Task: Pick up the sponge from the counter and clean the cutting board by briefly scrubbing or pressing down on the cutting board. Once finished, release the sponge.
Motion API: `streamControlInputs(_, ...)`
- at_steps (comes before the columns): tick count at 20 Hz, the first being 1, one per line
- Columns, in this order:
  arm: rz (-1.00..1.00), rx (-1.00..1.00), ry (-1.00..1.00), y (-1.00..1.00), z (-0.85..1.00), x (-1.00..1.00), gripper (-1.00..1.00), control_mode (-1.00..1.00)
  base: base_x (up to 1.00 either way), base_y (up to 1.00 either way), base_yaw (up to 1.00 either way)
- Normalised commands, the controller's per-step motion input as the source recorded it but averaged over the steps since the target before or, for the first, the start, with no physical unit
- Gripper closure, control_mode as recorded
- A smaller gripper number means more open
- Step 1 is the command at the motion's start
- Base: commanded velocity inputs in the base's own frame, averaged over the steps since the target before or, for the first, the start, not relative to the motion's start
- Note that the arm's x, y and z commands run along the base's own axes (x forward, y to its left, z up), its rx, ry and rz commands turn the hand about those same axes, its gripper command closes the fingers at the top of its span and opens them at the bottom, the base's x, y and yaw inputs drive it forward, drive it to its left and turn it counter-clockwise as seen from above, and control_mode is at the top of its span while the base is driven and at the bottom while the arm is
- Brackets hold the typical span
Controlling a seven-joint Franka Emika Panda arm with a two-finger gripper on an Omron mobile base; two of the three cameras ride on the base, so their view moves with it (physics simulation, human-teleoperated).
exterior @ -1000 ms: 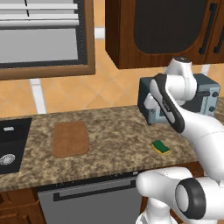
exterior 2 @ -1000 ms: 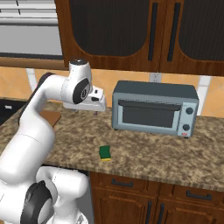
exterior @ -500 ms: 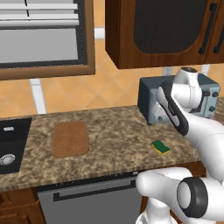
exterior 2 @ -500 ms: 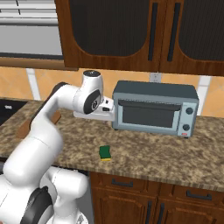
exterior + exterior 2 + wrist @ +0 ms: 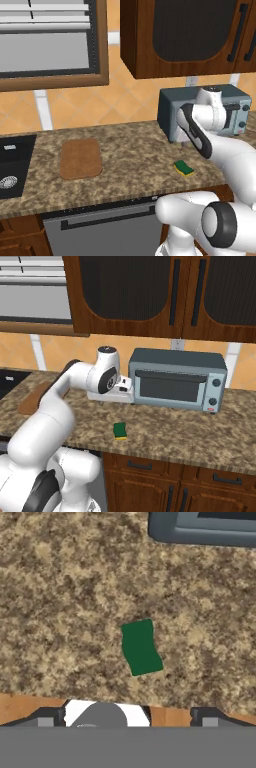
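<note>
The speckled granite bench point(image 5: 135, 165) carries a reddish-brown cutting board point(image 5: 80, 159) toward its left, a green-topped sponge point(image 5: 184, 168) near its front edge, and a grey toaster oven point(image 5: 176, 380) at the back.

The wall point(image 5: 125, 107) behind was tiled in warm orange. Dark wooden upper cabinets point(image 5: 150, 296) with black handles hung above — a wood-framed window point(image 5: 50, 45) with blinds sat to their left. A grey toaster oven point(image 5: 177, 381) stood against the wall (door shut). Below ran wooden drawers point(image 5: 180, 481) and a grey dishwasher front point(image 5: 105, 230); a black sink point(image 5: 12, 165) lay far left.
</note>
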Motion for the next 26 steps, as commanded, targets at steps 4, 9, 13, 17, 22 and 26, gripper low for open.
streamControlInputs(4,0.0,-0.02,0.1,-0.06,-0.23,0.0,-1.0,-1.0,0.0,0.0,0.0)
streamControlInputs(9,0.0,0.0,0.03,-0.13,-0.22,0.01,-1.0,-1.0,0.0,0.0,0.0)
streamControlInputs(13,0.0,0.0,0.02,-0.06,-0.19,0.01,-1.0,-1.0,0.0,0.0,0.0)
streamControlInputs(17,0.0,0.0,0.01,0.0,-0.2,0.01,-1.0,-1.0,0.0,0.0,0.0)
streamControlInputs(22,0.0,0.0,0.0,0.0,-0.11,0.01,-1.0,-1.0,0.0,0.0,0.0)
streamControlInputs(26,0.0,0.0,0.0,0.0,-0.13,0.04,-1.0,-1.0,0.0,0.0,0.0)
